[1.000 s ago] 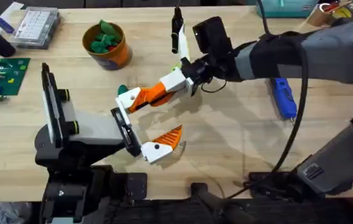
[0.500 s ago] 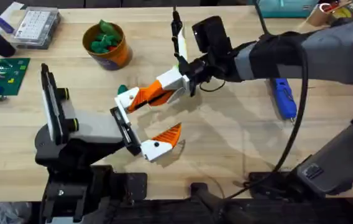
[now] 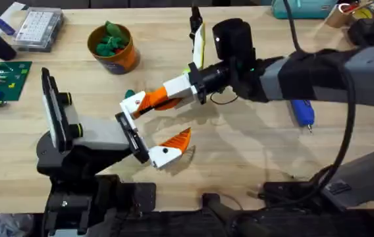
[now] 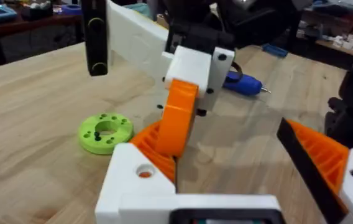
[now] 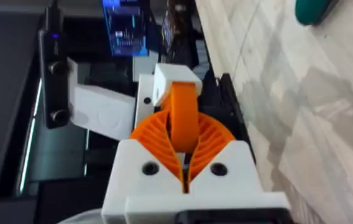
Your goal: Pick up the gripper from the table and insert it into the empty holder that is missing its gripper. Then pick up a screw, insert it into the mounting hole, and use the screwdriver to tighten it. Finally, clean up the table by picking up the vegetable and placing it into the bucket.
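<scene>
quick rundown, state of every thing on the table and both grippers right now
right gripper: shut on the loose orange finger, pushing it at the holder
left gripper: open, one orange finger mounted
holder: meeting the loose finger; whether seated, cannot tell
bucket: upright, green pieces inside
screwdriver: lying flat, untouched
green vegetable: on the table behind the holder, mostly hidden
green disc: flat on the table

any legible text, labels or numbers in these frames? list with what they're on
None readable.
bucket: dark label band, print too small to read.
green circuit board: markings too small to read.
clear compartment box: grid of marks, illegible.
lit blue screen: blurred, unreadable.
</scene>
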